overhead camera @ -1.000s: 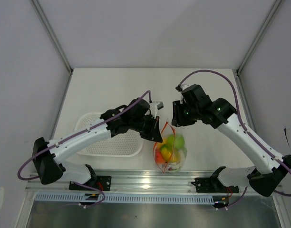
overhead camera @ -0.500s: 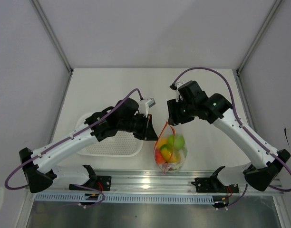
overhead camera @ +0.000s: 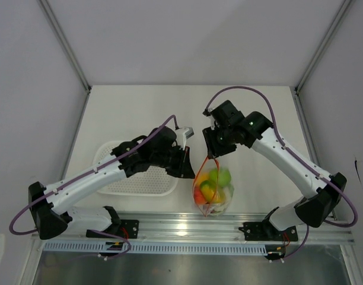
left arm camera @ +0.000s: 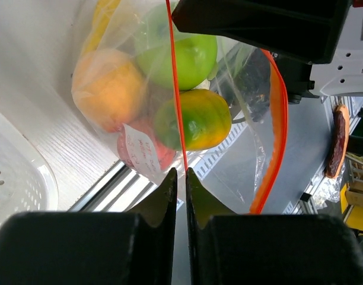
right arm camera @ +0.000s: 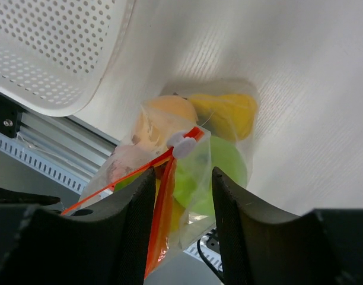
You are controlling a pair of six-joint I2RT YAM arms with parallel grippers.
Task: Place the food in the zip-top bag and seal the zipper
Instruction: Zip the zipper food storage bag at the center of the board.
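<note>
Left wrist view: the left gripper [left arm camera: 180, 173] is clenched thin on the zipper [left arm camera: 175, 89], which runs away toward 12 o'clock. The right gripper [right arm camera: 182, 174] is released, jaws straddling the strip. The zip-top bag [overhead camera: 215, 208], the food [overhead camera: 220, 176] inside, sits at 3 o'clock of the white basket [overhead camera: 134, 178].
</note>
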